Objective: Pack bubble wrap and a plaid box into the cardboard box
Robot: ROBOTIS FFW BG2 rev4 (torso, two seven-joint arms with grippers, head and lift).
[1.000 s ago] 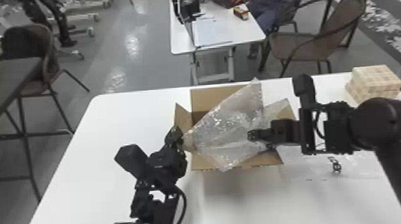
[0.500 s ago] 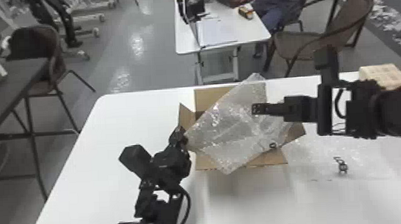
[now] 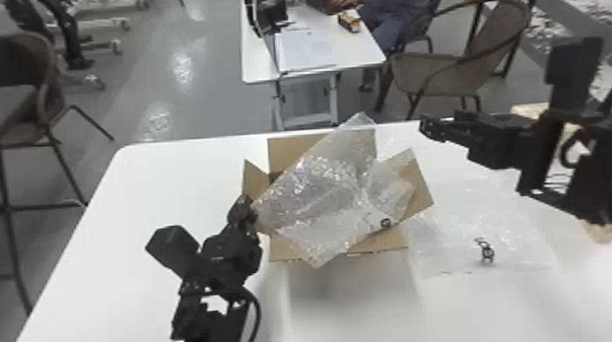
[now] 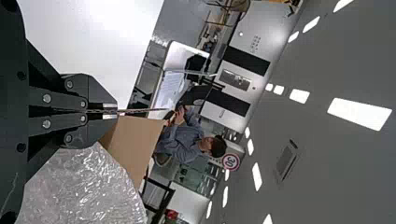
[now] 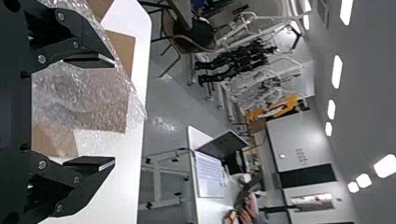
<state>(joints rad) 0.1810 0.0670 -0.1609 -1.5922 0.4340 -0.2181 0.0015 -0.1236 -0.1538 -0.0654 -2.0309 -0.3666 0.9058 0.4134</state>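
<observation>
"Bubble wrap (image 3: 316,197) is being packed, by the look of it?"

"That step is judged to be in hand: the sheet is draped slantwise across the cardboard box (image 3: 340,254), one corner hanging over the near flap. The left flap (image 3: 255,182) is pinched by the left gripper (image 4: 116,111), while the right gripper (image 5: 113,112) is held spread, apart from the sheet"

"And the plaid box (image 3: 529,108)?"

"Only a pale part, taken to be that, is seen behind the right gripper. First, the sheet needs to be gathered and pressed down inside; then room is likely left for it"
</observation>
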